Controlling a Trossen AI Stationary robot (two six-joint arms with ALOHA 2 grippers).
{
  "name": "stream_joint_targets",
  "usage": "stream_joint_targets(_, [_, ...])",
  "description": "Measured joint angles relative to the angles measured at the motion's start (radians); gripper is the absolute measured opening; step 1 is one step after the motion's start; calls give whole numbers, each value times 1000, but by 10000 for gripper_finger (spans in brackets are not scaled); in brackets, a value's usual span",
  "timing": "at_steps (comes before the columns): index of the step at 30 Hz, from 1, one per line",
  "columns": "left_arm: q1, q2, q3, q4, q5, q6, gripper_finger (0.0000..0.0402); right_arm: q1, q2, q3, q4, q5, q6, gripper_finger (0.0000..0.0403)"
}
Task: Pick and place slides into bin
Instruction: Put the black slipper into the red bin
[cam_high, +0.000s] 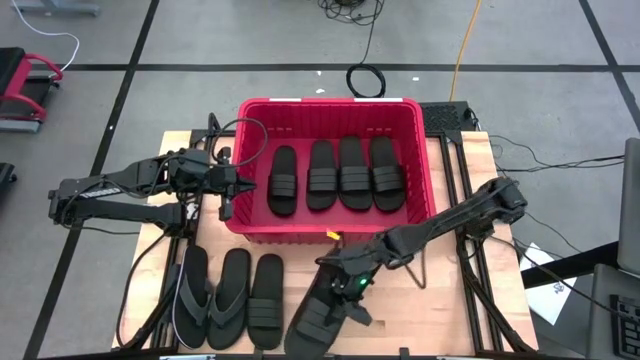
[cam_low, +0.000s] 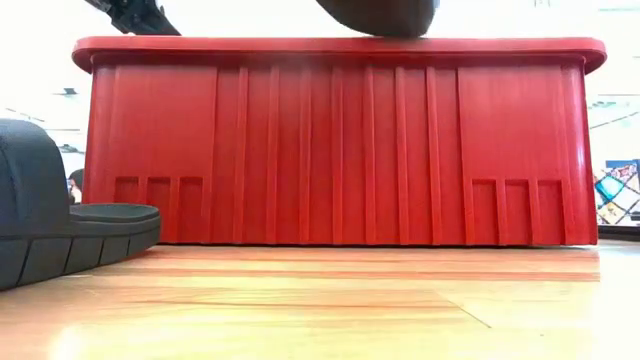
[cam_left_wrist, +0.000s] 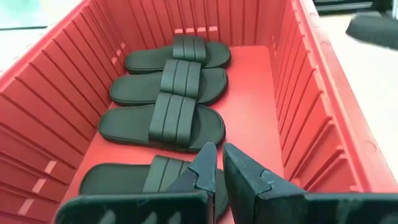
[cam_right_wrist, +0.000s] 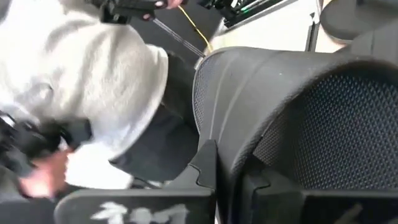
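The red bin (cam_high: 330, 110) stands at the table's middle back with several black slides (cam_high: 338, 175) lying side by side on its floor. Three more slides (cam_high: 230, 298) lie flat on the table at the near left, two of them thong-strap ones (cam_high: 193, 292). In front of the bin's near wall, my right gripper (cam_high: 343, 272) is shut on another slide (cam_high: 315, 318). My left gripper (cam_left_wrist: 219, 167) hovers over the bin's left end, shut and holding nothing. My right gripper pinches the slide's wide band (cam_right_wrist: 231, 146) at its edge between the two fingers (cam_right_wrist: 204, 169). It comes in slanting from the table's far right. The slide hangs tilted below and beyond the fingers, lifted clear of the table, its other end (cam_high: 298, 345) toward the near edge.
The bin's near wall (cam_low: 340, 140) rises right behind the held slide. A person in a grey top (cam_right_wrist: 81, 87) shows beyond the table in the right wrist view. Bare wood (cam_high: 420, 310) lies at the near right. Cables (cam_high: 365, 78) lie on the floor behind the bin.
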Motion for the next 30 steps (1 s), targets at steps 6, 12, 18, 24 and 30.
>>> stream_joint_targets(6, [0, -6, 0, 5, 1, -2, 26, -73, -112, 221, -505, 110, -249, 3])
stream_joint_targets(12, [0, -7, 0, 53, 1, -7, 26, -224, -261, 317, -819, 289, -453, 6])
stream_joint_targets(18, [0, -7, 0, 156, 1, -10, 26, -454, -407, 321, -1111, 456, -648, 4])
stream_joint_targets(24, [0, -7, 0, 232, -10, -32, 26, -736, -464, 321, -1381, 426, -927, 4])
stream_joint_targets(30, [0, -7, 0, 235, -118, -102, 26, -962, -414, 319, -1569, 180, -1317, 4])
